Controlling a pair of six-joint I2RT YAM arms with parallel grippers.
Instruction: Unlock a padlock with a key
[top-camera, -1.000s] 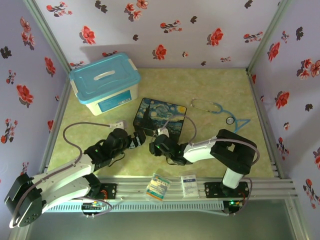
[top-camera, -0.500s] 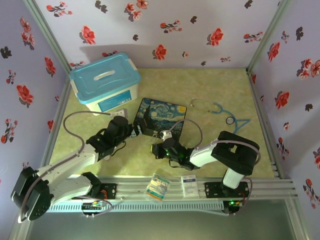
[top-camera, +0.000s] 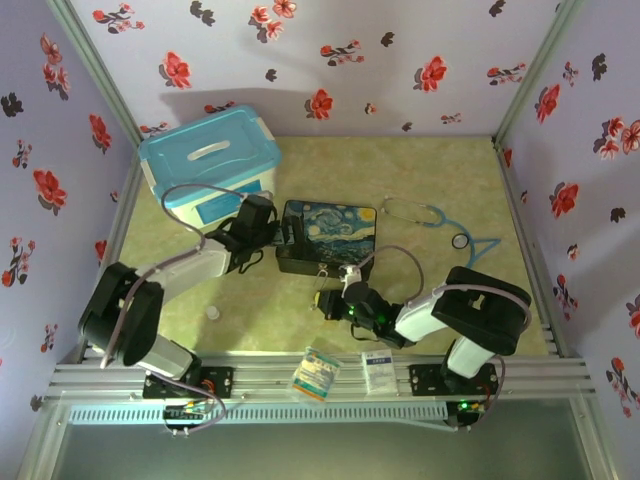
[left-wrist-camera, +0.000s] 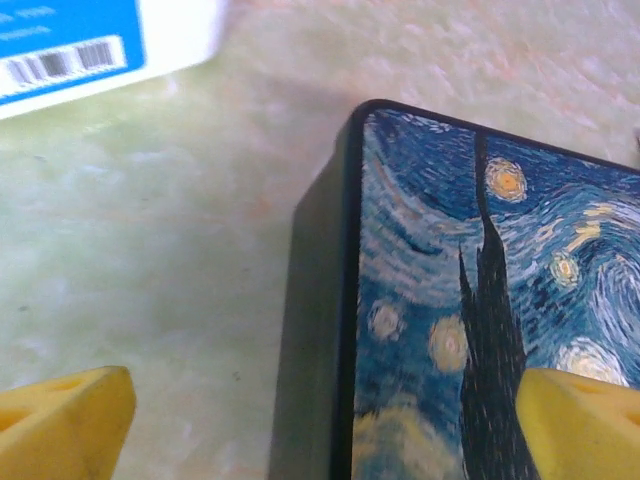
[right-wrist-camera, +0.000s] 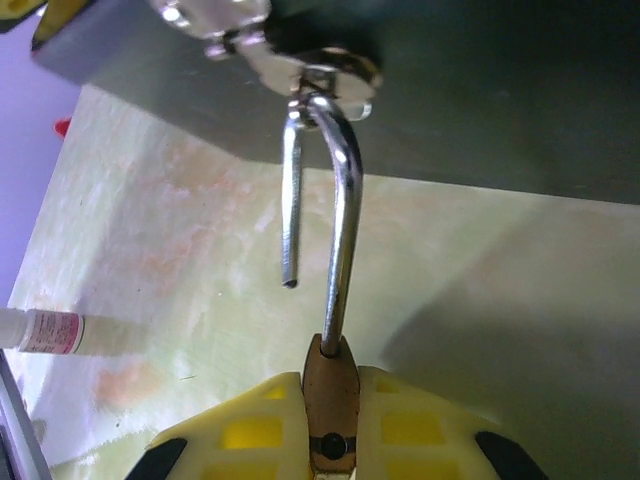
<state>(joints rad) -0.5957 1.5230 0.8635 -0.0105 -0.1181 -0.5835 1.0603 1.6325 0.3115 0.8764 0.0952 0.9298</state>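
padlock (right-wrist-camera: 340, 270) tight in low right end effector (right-wrist-camera: 330, 410); left end effector (left-wrist-camera: 322, 425) wide apart astride box (left-wrist-camera: 450, 260) corner

One padlock (right-wrist-camera: 331, 385), two boxes (top-camera: 327, 232) (top-camera: 208, 160) — one stethoscope (top-camera: 459, 240).

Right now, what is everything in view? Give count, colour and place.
storage bin: one, white with blue lid, far left of the table
painted box: one, dark, starry-night lid, centre
padlock: one, brass body, silvery shackle open and hooked in the box's clasp
stethoscope: one, teal tubing, right of the box
small bottle: one, white-capped, near left
packets: two, on the front rail
left pincer: one, yellow pads, open astride the box's corner
right pincer: one, yellow pads, shut on the padlock body
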